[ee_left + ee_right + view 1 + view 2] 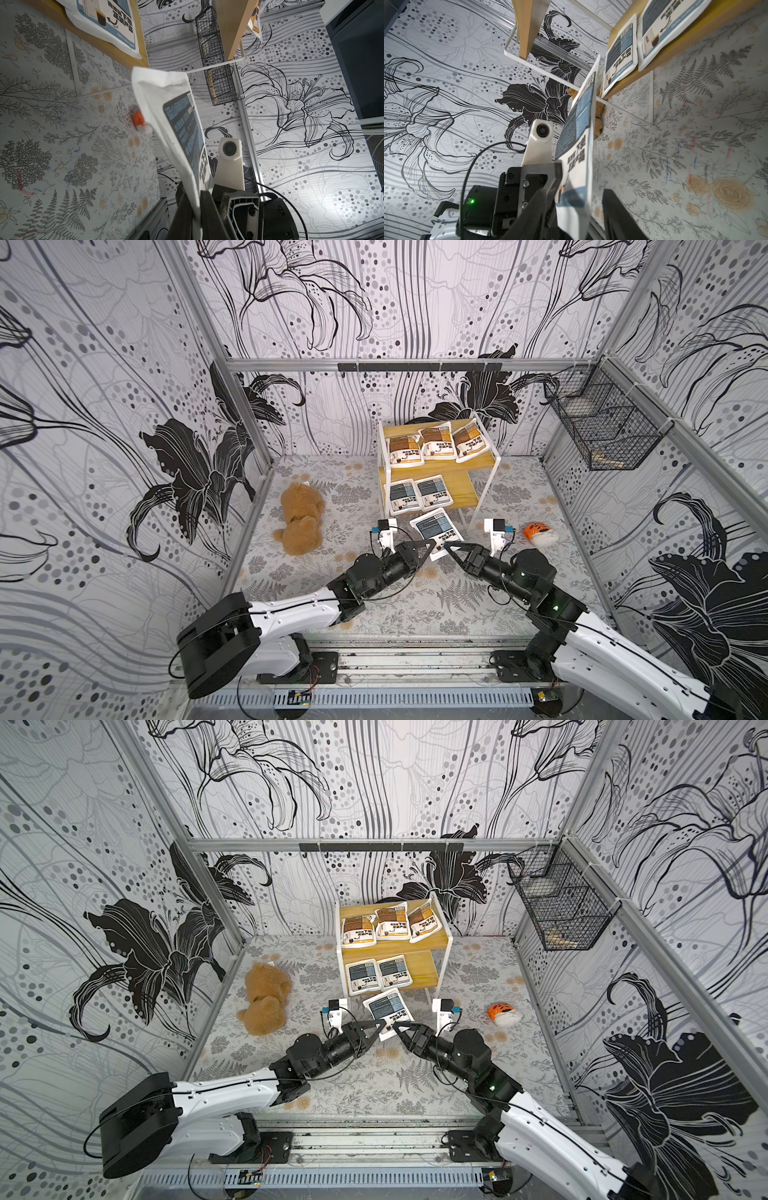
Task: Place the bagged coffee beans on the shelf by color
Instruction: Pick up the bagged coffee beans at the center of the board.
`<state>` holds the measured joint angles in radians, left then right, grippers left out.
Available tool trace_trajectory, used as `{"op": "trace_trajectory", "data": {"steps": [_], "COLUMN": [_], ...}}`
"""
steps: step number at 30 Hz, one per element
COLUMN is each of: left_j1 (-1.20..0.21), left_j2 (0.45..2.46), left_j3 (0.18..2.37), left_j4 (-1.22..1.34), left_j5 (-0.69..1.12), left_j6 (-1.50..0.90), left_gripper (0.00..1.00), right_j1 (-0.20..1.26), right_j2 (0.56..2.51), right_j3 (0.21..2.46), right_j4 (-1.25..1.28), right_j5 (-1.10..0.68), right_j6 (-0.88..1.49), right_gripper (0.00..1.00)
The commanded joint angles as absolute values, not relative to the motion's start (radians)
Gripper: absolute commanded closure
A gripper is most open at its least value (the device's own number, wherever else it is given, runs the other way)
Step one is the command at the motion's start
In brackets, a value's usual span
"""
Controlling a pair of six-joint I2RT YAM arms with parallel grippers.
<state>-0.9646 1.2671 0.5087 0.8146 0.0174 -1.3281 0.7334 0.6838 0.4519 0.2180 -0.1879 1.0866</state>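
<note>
The left jaws clamp the grey-blue pouch (436, 531) — right jaws stand apart, straddling its near edge.

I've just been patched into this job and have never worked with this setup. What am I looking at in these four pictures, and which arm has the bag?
Two robot arms, each ending in a two-finger gripper, work over a patterned tabletop inside a wallpapered booth. The two wide pictures come from one camera head looking down from above. The two close pictures come from cameras on the arms' wrists.

On the table stands the shelf, with three brown-orange bags on its upper board and two grey-blue bags on the lower one. A plush bear and an orange-and-white toy lie on the table, and a wire basket hangs on the wall.

The left gripper is shut on the sixth bag, a grey-blue one, holding it up in front of the shelf. The right gripper is open, its jaws on either side of that bag's corner.
</note>
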Motion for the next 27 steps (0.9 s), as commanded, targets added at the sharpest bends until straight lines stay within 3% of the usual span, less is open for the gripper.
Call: {"op": "trace_trajectory", "data": {"steps": [1, 17, 27], "left_j1": [-0.972, -0.979, -0.979], "left_j2": [1.27, 1.333, 1.317], "left_j3": [0.534, 0.563, 0.574], "left_j4": [0.863, 0.884, 0.831], "left_j5": [0.014, 0.043, 0.04], "left_j6": [-1.325, -1.331, -1.313], "left_gripper": [0.89, 0.86, 0.75], "right_j1": [0.732, 0.732, 0.732], "right_j2": [0.691, 0.696, 0.674], "right_j3": [0.446, 0.464, 0.48], "right_j4": [0.264, 0.247, 0.183], "right_j5": [-0.167, -0.141, -0.119], "right_j6": [1.095, 1.083, 1.065], "right_gripper": [0.54, 0.83, 0.99]}}
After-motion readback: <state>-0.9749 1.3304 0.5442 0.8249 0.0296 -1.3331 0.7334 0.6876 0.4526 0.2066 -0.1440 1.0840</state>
